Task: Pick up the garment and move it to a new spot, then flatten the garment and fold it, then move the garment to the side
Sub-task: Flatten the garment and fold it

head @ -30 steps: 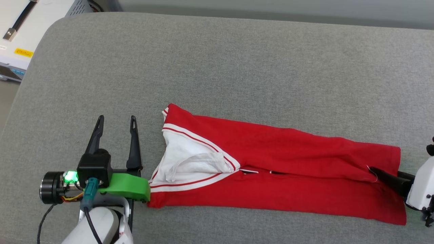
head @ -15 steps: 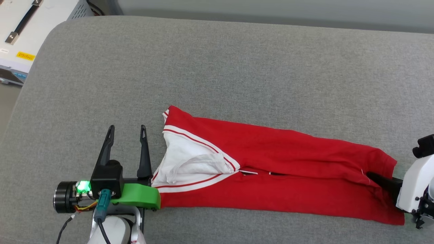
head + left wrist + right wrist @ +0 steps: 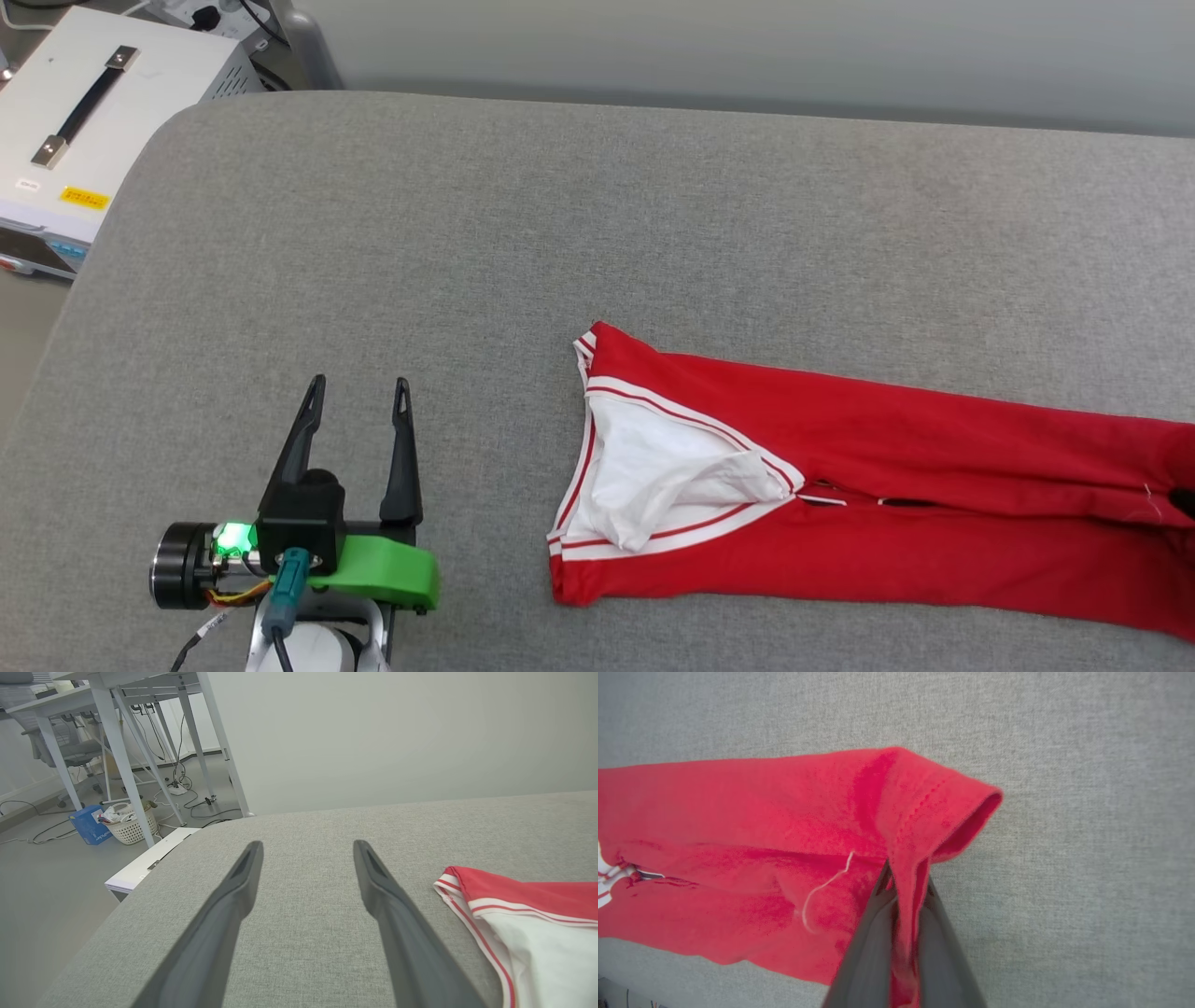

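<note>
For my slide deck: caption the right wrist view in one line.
The right gripper shut on the hem of the red garment, grey cushion beneath.

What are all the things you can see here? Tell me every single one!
garment: one, red with a white sleeve and striped trim, lying long across the right half of the padded surface.
loose thread: one, white, on the garment's red cloth near the hem.
padded surface: one, grey, under the garment.
box: one, white with a black handle, past the surface's far left corner.
desk legs: several, white, on the floor beyond the surface.
basket: one, white, on the floor by the desk legs.
carton: one, blue, beside the basket.
left gripper: one, dark fingers, open over bare surface left of the garment.
right gripper: one, dark fingers, shut on the garment's hem.
</note>
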Tool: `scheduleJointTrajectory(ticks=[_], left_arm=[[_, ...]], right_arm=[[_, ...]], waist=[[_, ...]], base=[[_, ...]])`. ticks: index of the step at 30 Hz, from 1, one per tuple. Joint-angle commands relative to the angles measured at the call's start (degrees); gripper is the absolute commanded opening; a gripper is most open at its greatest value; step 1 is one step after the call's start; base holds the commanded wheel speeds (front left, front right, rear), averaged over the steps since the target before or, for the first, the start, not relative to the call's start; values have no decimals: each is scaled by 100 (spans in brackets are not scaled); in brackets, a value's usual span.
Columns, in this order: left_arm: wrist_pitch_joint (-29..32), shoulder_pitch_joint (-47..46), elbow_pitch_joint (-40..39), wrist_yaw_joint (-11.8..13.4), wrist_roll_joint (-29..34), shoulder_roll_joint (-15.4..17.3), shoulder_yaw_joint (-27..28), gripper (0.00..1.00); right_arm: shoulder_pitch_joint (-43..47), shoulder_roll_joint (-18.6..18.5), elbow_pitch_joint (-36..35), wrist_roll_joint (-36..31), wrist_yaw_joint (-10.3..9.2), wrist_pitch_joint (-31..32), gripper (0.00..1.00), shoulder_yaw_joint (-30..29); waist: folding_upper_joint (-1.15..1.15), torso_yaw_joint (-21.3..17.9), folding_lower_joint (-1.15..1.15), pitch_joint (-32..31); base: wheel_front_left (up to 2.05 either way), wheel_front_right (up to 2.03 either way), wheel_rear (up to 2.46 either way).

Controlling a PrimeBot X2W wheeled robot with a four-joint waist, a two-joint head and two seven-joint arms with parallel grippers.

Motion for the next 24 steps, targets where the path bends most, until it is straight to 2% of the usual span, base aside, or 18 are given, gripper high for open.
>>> scheduleJointTrajectory(ticks=[1,5,11,12,17,24], left_arm=[[-33,119,18,-44,69,-48,38,100],[-34,198,39,-140,133,-113,139,100],[-34,224,50,-263,228,-199,257,100],[-34,194,47,-291,258,-236,285,100],[-34,133,31,-349,311,-326,347,100],[-34,-34,68,-427,357,-441,442,100]], right_arm=[[114,-5,-47,13,-9,25,0,8],[188,-35,-588,0,-9,125,0,86],[140,-26,-1844,-97,-9,442,0,277],[43,42,-2167,-214,-9,583,0,361],[-470,443,-2710,-684,-9,904,0,655],[-1511,1356,-2639,-1305,-9,1259,0,1521]], waist=[[0,-1,0,-63],[0,-19,0,-136],[0,-23,0,-121],[0,-3,0,-83],[0,26,0,77],[0,86,0,292]], base=[[0,0,0],[0,0,0],[0,0,0],[0,0,0],[0,0,0],[0,0,0]])
